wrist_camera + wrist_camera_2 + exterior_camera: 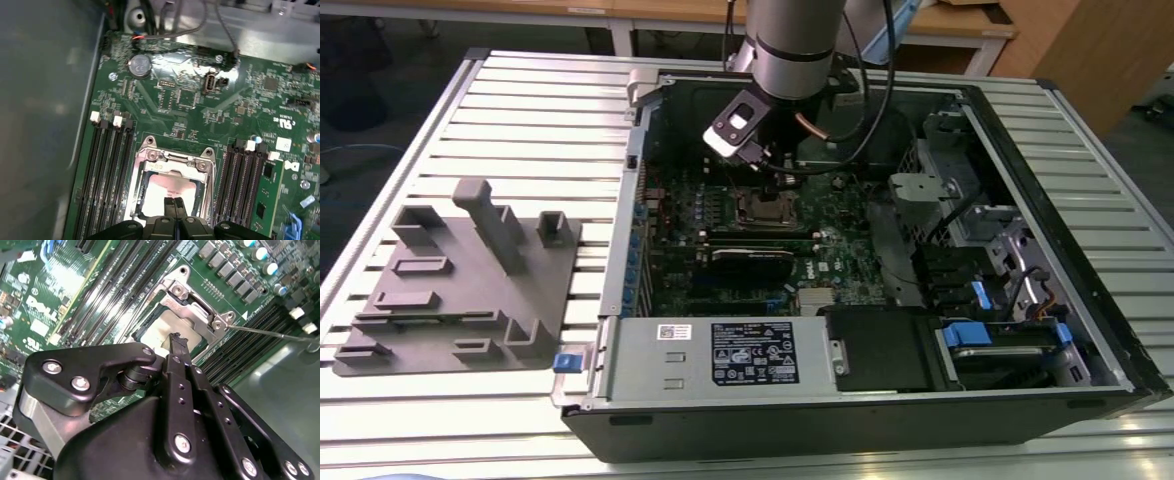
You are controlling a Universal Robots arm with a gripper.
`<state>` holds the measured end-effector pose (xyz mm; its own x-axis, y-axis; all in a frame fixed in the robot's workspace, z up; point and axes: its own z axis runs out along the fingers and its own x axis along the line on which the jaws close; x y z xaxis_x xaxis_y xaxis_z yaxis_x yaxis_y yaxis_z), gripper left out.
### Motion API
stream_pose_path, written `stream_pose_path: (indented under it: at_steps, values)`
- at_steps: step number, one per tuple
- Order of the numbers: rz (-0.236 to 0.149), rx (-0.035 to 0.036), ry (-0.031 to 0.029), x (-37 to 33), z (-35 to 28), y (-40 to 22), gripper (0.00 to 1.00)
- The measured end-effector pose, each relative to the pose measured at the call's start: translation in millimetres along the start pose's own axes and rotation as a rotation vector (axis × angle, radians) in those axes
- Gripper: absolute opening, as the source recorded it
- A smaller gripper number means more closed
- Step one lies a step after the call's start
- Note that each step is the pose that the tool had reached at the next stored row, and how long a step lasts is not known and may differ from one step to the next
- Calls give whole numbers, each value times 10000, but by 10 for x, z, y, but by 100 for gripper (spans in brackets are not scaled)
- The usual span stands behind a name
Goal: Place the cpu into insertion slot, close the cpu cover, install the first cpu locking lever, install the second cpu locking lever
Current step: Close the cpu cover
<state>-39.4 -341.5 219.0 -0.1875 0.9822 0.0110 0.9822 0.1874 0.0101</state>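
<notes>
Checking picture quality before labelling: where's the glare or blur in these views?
Second wrist view: glare streaks wash over the memory slots. First wrist view: the cpu top looks blown out pale, the case wall blurred. Exterior view: even light.

The flat green motherboard (165, 120) is striped with long black memory slots (111, 170). The square metal cpu cover (172, 167) is silver, the cpu (161, 192) pale grey, the end effector (174, 203) black.
</notes>
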Motion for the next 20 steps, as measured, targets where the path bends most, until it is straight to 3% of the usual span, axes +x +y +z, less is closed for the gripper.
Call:
stream_pose_path:
  at_steps: [4, 12, 20]
  values:
    - [-498, 3, 13, 0, 2, 0, 11]
    - [-608, 3, 13, 0, 2, -1, 11]
    - [-1965, 16, 26, 0, 2, -2, 11]
